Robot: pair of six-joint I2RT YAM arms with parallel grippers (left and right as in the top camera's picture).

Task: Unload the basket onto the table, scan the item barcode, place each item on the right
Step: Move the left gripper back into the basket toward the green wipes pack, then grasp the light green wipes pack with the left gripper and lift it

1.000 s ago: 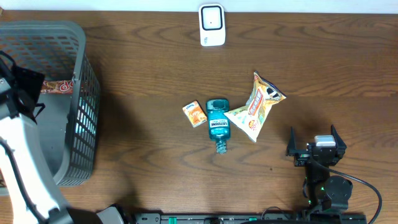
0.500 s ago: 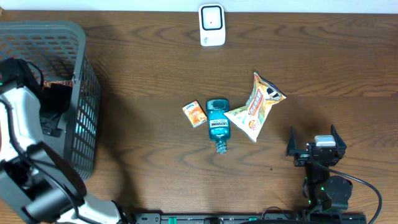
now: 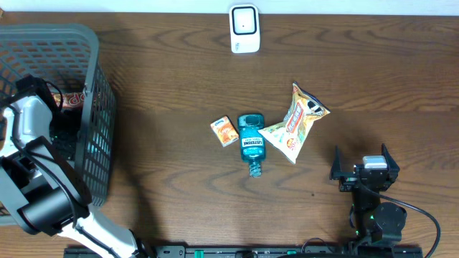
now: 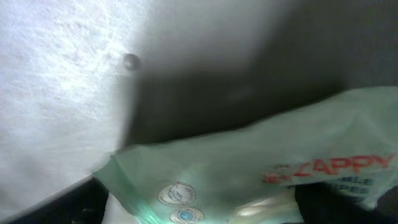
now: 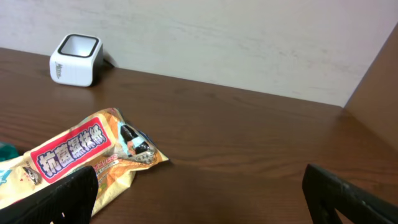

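Since a second ago my left arm (image 3: 29, 118) has swung from the left edge over the rim and down into the basket (image 3: 93, 57); nothing else has shifted.

Close under my left wrist lies a soft wipes pack (image 4: 261, 168). It is pale green, glossy film, slack and creased, with red lettering and small round marks near one corner. The view is blurred, and from overhead I cannot pick it out behind my own arm. My left pincer (image 4: 211, 210) shows only as dark shapes at the bottom corners of that view, so I cannot tell whether it is apart or clamped, or touching the pack.

The basket is grey plastic with mesh walls, standing at the left end of the surface (image 3: 158, 86), which is dark wood with a wavy grain. A red-orange wrapper (image 3: 69, 99) lies inside near the right wall.

At the far edge, well apart from the basket, stands the scanner (image 3: 244, 29), a white, rounded block. Mid-surface, a small orange box (image 3: 224, 131), a teal bottle (image 3: 251, 143) on its side and a crinkled snack bag (image 3: 297, 122) lie side by side, the bottle touching the bag.

My right pincer (image 3: 362, 163) rests near the front edge, fingers spread wide and holding nothing.
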